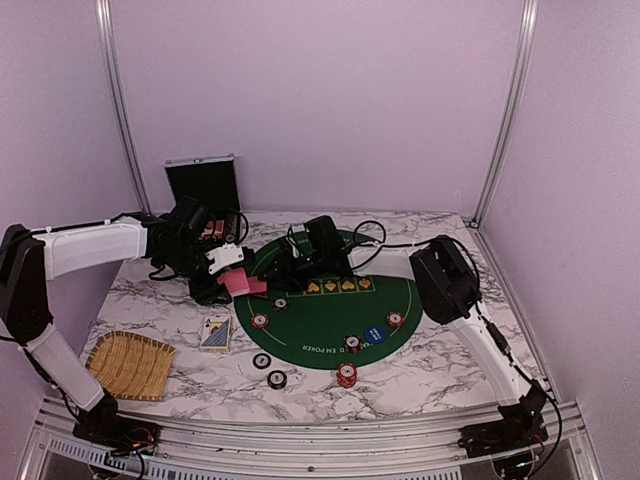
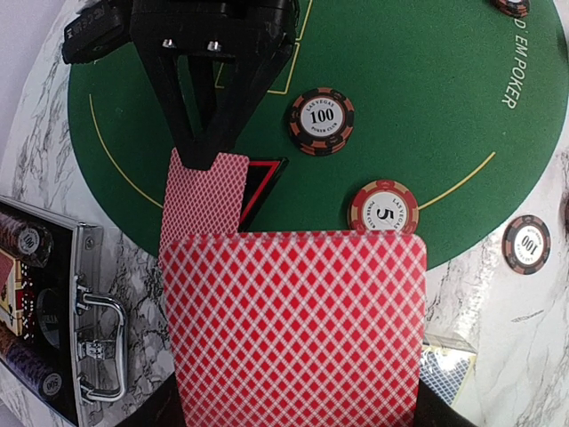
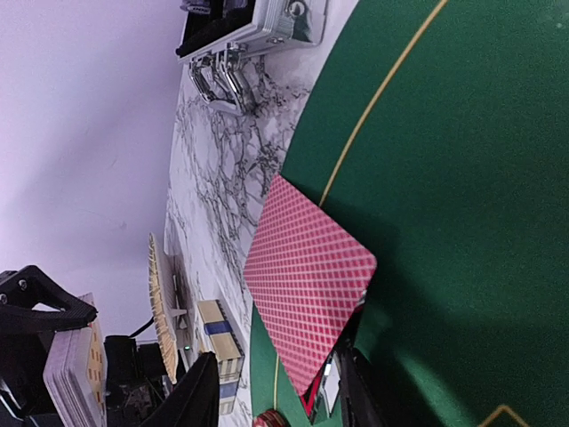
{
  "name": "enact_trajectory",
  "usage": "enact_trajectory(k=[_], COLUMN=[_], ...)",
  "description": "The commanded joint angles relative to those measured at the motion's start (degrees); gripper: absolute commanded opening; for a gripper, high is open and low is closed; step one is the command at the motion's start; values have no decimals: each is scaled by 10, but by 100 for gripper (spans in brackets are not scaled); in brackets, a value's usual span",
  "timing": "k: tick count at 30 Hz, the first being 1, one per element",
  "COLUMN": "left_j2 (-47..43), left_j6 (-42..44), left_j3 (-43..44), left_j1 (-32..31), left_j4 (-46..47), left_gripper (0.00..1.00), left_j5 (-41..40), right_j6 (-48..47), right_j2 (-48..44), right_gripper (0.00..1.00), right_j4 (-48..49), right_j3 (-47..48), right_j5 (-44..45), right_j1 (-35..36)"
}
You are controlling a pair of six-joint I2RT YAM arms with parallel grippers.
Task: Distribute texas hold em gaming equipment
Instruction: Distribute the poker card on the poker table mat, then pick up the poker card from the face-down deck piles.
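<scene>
Top external view showed both arms meeting over the left part of the round green mat (image 1: 330, 312) on the marbled worktop (image 1: 440, 375).

- Left hand (image 1: 232, 274): clamped on a deck of red-backed cards (image 2: 293, 329), held over the mat's edge.
- Right hand (image 3: 280, 396): fingers stood apart, with a single red-backed card (image 3: 307, 294) tilted between them, just beyond the deck. Contact with either finger could not be confirmed.
- Chips: a "100" chip (image 2: 320, 120) and a "5" chip (image 2: 383, 207) lay flat on the mat near the deck.
- Blue dealer button (image 1: 374, 334): lay on the mat's near right part.
- Silver case (image 1: 203, 185) stood open at the far left, and the straw tray (image 1: 128, 365) lay at the near left.
</scene>
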Motion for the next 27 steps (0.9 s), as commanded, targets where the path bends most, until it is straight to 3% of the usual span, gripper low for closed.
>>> enact_trajectory(k=[1,10,14,19,27], left_j2=[-18,-17,-10,3,24], left_j6=[-5,-9,-13,-16,-18], left_j3=[7,13,23,35,59], left_j1=[2,0,-2,-10,-18], left_j4=[0,-2,-2,-2,-2], left_gripper=[9,9,9,9,8], left_j5=[16,17,18,12,11], right_j6=[-51,-104,-87,-19,36], right_j2=[-45,-108,-163,-215,-225], right_gripper=[47,59,69,74,77], right_j4=[-61,-107,-48,80,163], right_j3=[-13,-41,-115,-225,-256], right_j5=[38,63,47,-8,-41], right_j1=[-16,-37,-34,-20,12])
